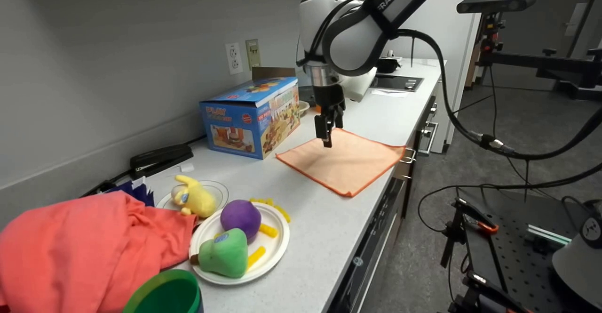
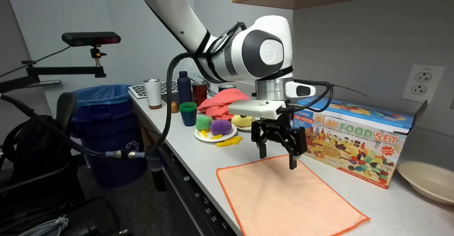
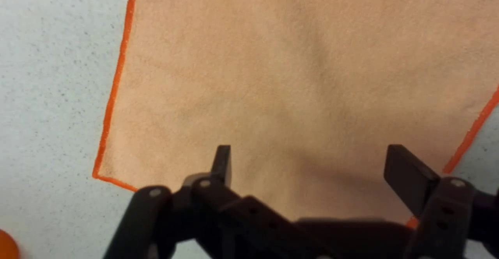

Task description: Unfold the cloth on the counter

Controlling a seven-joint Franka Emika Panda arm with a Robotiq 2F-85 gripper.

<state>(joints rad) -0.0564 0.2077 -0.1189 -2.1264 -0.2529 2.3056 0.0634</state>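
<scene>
Salmon-orange cloth (image 1: 353,166), edged in brighter orange, lies spread out on the counter (image 1: 320,228) below the jaws, its surface faintly creased. The jaws stand wide apart, just above the cloth. Beside them in both exterior views sits the blue Play Food Set box (image 2: 354,142); farther from the jaws, a white plate (image 1: 273,255) bears a green plush pear (image 1: 228,255) and a purple plush toy (image 1: 241,217), and beyond that lies a coral-red fabric bundle (image 1: 84,252).

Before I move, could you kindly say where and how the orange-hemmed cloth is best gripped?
Probably at the corner reaching the front edge of the counter, pinched from above by the gripper: the cloth lies spread nearly flat, so its hem seems the likeliest hold.
</scene>
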